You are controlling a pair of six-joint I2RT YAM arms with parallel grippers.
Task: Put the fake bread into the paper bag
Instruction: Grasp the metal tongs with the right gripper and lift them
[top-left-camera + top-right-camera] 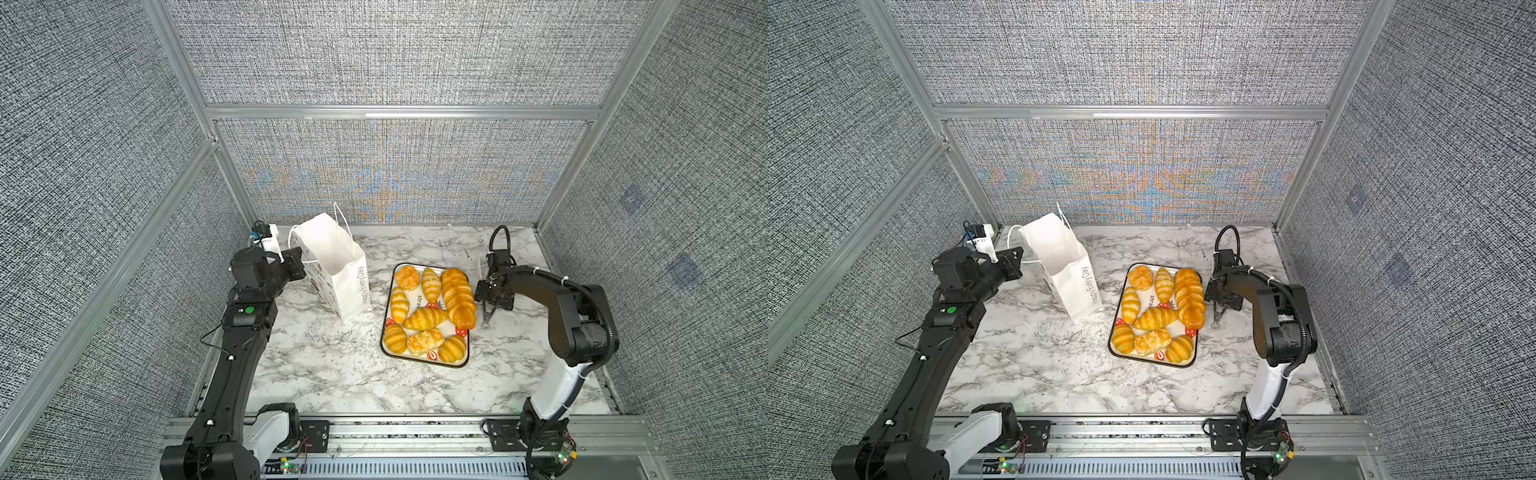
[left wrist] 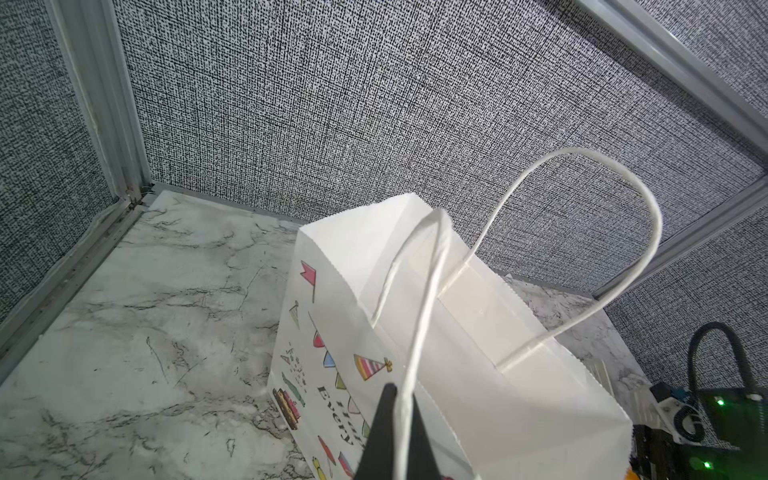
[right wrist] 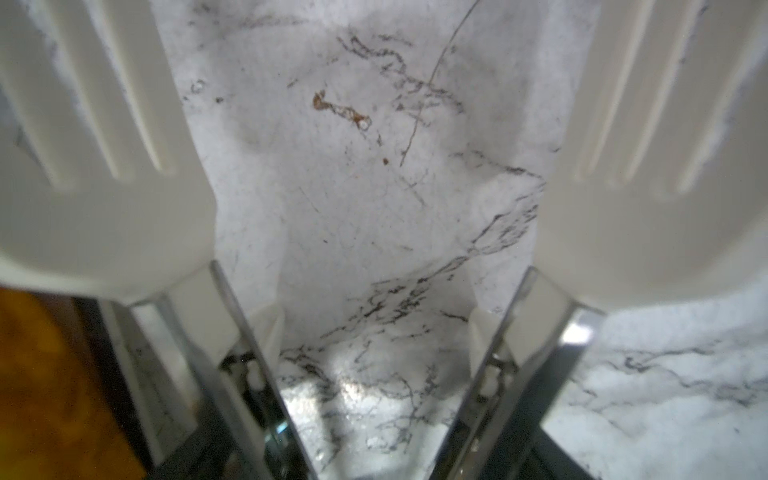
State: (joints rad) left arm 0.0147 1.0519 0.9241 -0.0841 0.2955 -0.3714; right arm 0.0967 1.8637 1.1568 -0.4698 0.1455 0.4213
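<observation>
The fake bread [image 1: 428,318] is several glossy golden pastries on a strawberry-printed tray [image 1: 428,363], with a long braided loaf [image 1: 458,297] along its right side. The white paper bag [image 1: 340,274] stands upright and open, left of the tray. My left gripper [image 2: 401,401] is shut on one of the bag's cord handles [image 2: 419,316] at the bag's left side. My right gripper [image 1: 493,302] hangs low just right of the tray, its jaws wide apart astride the metal arms of the white slotted tongs [image 3: 104,187], which rest on the table. An orange blur of bread [image 3: 37,374] shows at the edge of the right wrist view.
The marble tabletop [image 1: 332,374] is enclosed by grey fabric walls with aluminium posts [image 1: 232,166]. The tongs' hinge end [image 1: 485,325] pokes out toward the front beside the tray. The bag's other handle [image 2: 602,232] arches free above its mouth.
</observation>
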